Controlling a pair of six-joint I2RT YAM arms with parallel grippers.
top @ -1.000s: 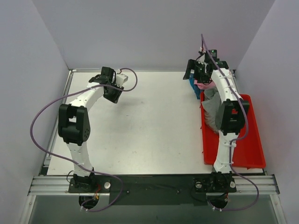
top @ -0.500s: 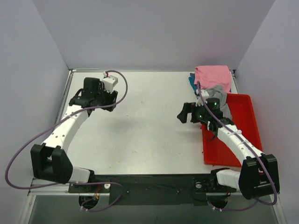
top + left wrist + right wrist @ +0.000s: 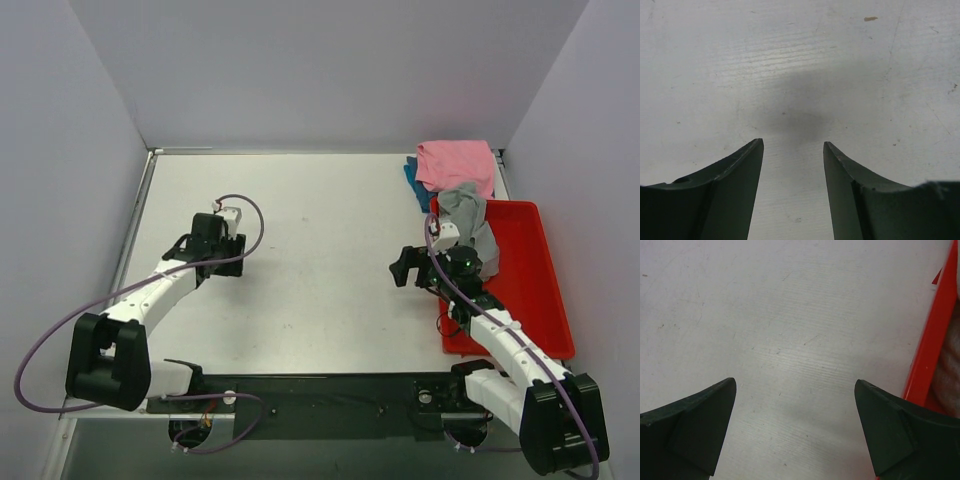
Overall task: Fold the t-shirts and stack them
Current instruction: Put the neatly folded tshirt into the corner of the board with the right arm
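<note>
A pink t-shirt [image 3: 455, 163] lies folded at the table's back right corner. A teal-blue t-shirt [image 3: 412, 181] shows only as an edge at its left. A grey t-shirt [image 3: 470, 215] drapes over the back rim of the red bin [image 3: 535, 300]. My right gripper [image 3: 404, 266] is open and empty, low over bare table just left of the bin [image 3: 932, 340]; in its wrist view [image 3: 795, 382] only table lies between the jaws. My left gripper [image 3: 188, 246] is open and empty over the left part of the table [image 3: 792, 142], far from the shirts.
The red bin stands along the right side of the table; a strip of pale cloth [image 3: 947, 370] shows inside its rim. Grey walls close the table's left, back and right. Purple cables loop from both arms.
Both arms have drawn back from the far edge toward the near side and lowered. The right gripper left the shirt pile, which now shows uncovered. The bin has shifted slightly.
</note>
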